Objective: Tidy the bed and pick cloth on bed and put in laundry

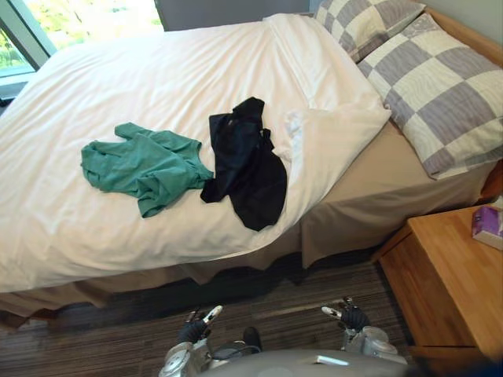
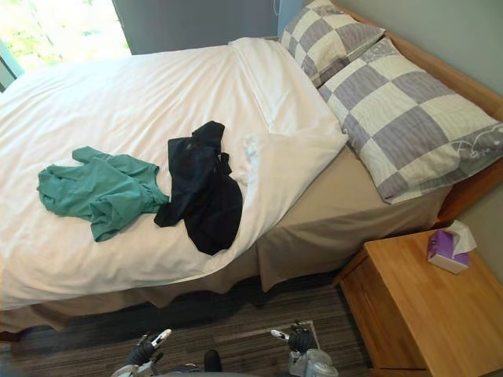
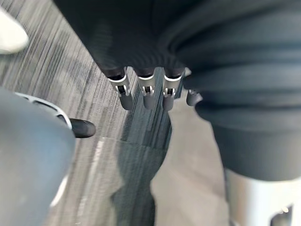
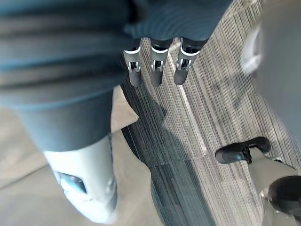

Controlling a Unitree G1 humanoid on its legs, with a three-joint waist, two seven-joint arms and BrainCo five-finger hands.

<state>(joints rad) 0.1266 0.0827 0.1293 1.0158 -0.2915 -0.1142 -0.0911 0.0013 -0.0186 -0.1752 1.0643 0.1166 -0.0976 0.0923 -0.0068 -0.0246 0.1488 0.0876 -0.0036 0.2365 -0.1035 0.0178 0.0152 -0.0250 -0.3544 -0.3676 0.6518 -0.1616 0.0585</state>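
A crumpled green cloth (image 1: 141,166) lies on the white duvet (image 1: 157,78), left of the bed's middle. Beside it on the right, a black cloth (image 1: 247,169) stretches toward the near edge of the bed. The duvet's upper right corner (image 1: 334,129) is folded back, baring the tan sheet (image 1: 377,177). My left hand (image 1: 196,326) and right hand (image 1: 350,316) hang low over the striped carpet, well short of the bed. In the left wrist view the left hand's fingers (image 3: 147,89) are straight and hold nothing. The right hand's fingers (image 4: 157,70) are the same.
Two checked pillows (image 1: 440,94) (image 1: 361,23) rest against the wooden headboard on the right. A wooden nightstand (image 1: 452,290) with a purple tissue box (image 2: 446,250) stands at the lower right, close to my right arm. A window (image 1: 71,20) is behind the bed's far left.
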